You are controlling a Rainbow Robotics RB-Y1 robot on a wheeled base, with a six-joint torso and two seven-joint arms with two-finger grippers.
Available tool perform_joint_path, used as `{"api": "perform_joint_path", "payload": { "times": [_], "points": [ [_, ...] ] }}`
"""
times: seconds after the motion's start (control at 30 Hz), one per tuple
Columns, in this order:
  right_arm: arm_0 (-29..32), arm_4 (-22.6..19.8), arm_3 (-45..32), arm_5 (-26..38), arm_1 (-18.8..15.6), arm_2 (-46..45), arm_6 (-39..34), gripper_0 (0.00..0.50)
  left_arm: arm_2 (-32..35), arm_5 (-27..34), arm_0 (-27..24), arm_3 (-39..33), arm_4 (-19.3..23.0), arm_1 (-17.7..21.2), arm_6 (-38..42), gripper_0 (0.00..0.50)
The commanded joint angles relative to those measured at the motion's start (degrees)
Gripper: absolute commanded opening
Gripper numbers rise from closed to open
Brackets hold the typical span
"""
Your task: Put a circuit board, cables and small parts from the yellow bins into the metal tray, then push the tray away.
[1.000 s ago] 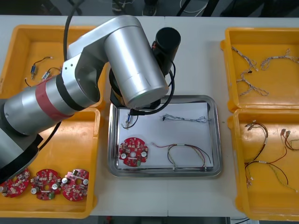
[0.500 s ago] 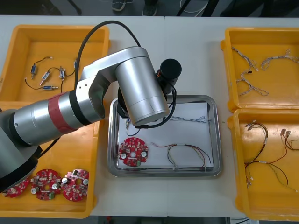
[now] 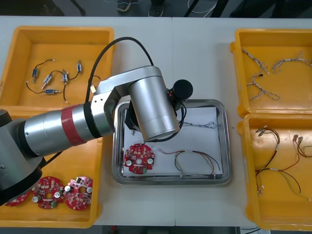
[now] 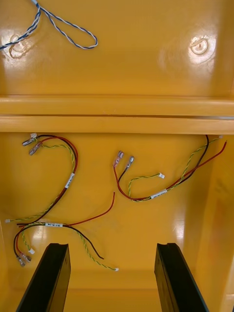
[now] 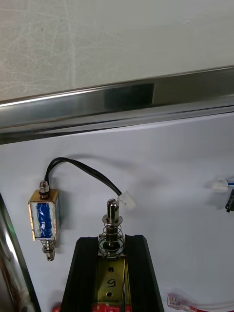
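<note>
Left gripper (image 5: 111,242), clamped on 1 small metal part (image 5: 113,218), hangs over the metal tray's (image 3: 225,146) far-left corner, near a second small part (image 5: 45,217). Right gripper (image 4: 112,248), fingers apart, hovers over the near right yellow bin (image 4: 146,229).

The metal tray's (image 3: 227,146) far left corner is covered by the left arm (image 3: 151,107); the small metal part's (image 5: 112,214) base is hidden between the left gripper's (image 5: 112,242) fingers.

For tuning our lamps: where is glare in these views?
Right wrist view: two glare spots on the far yellow bin, beyond the open right hand. Left wrist view: the metal tray mirrors bright and dark bands along its rim, past the left hand gripping a small metal part. Front view: sheen on the left arm.
</note>
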Motion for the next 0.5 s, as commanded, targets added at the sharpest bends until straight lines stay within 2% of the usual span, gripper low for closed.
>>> {"api": "perform_joint_path", "payload": {
  "times": [0.03, 0.1, 0.13, 0.17, 0.2, 0.23, 0.27, 0.5],
  "points": [
    [0.62, -0.29, -1.60, 0.17, 0.65, 0.63, -1.77, 0.500, -1.10, -1.63, 0.62, 0.03, -0.60, -1.62, 5.31, 0.003],
    [0.62, -0.29, -1.60, 0.17, 0.65, 0.63, -1.77, 0.500, -1.02, -2.07, 0.62, 0.29, -0.86, -1.62, 5.49, 0.032],
    [0.62, -0.29, -1.60, 0.17, 0.65, 0.63, -1.77, 0.500, -1.10, -2.33, 0.70, 0.29, -1.12, -1.71, 5.49, 0.100],
    [0.62, -0.29, -1.60, 0.17, 0.65, 0.63, -1.77, 0.500, -1.10, -2.68, 0.70, 0.29, -1.30, -1.62, 5.57, 0.236],
    [0.62, -0.29, -1.60, 0.17, 0.65, 0.63, -1.77, 0.500, -1.10, -2.77, 0.70, 0.29, -1.39, -1.62, 5.66, 0.321],
    [0.62, -0.29, -1.60, 0.17, 0.65, 0.63, -1.77, 0.500, -1.10, -2.95, 0.62, 0.29, -1.65, -1.62, 5.84, 0.470],
    [0.62, -0.29, -1.60, 0.17, 0.65, 0.63, -1.77, 0.500, -1.10, -3.04, 0.62, 0.29, -2.00, -1.62, 5.93, 0.500],
    [0.62, -0.29, -1.60, 0.17, 0.65, 0.63, -1.77, 0.500, -0.93, -3.30, 0.62, 0.29, -2.35, -1.62, 5.93, 0.500]
  ]
}}
